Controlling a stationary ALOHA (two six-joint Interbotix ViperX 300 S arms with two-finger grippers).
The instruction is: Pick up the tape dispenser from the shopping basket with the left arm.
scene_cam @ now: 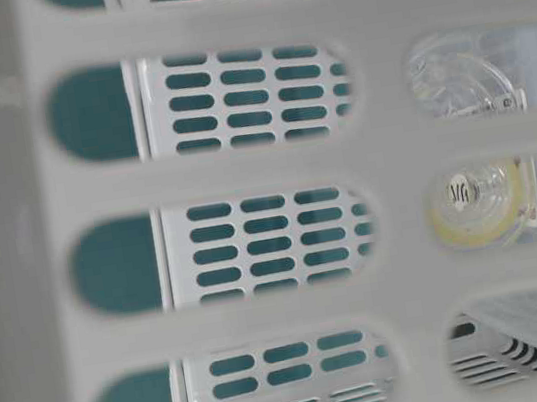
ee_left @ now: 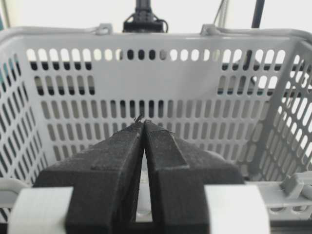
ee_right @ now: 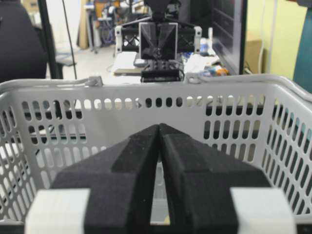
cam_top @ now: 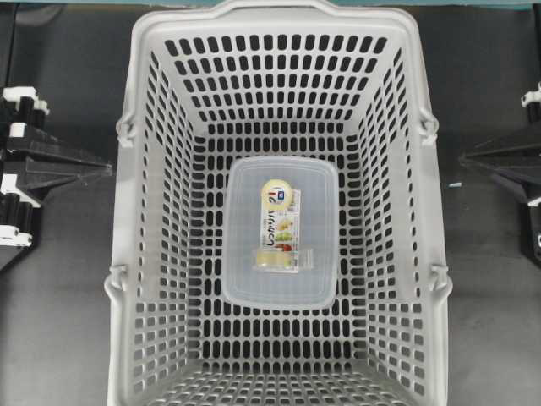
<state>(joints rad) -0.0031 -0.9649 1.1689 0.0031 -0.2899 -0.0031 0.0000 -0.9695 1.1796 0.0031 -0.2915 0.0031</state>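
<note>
Two arms sit parked outside the shopping basket (cam_top: 279, 51), one per side, so you've got a clear drop from above. Basket fills the middle of the worktop (cam_top: 59, 321), tall slotted walls, meaning side entry's out. On its floor lies a clear lidded container (cam_top: 245, 279), and the tape dispenser (cam_top: 280, 228) rests flat on that lid, approx centred, yellow circle toward the far wall. Raised, so easier to pinch. Left gripper (ee_left: 144, 127) faces the basket wall w/ jaws pressed together, holding nothing. Right gripper (ee_right: 159, 130) likewise, jaws closed and empty.
</note>
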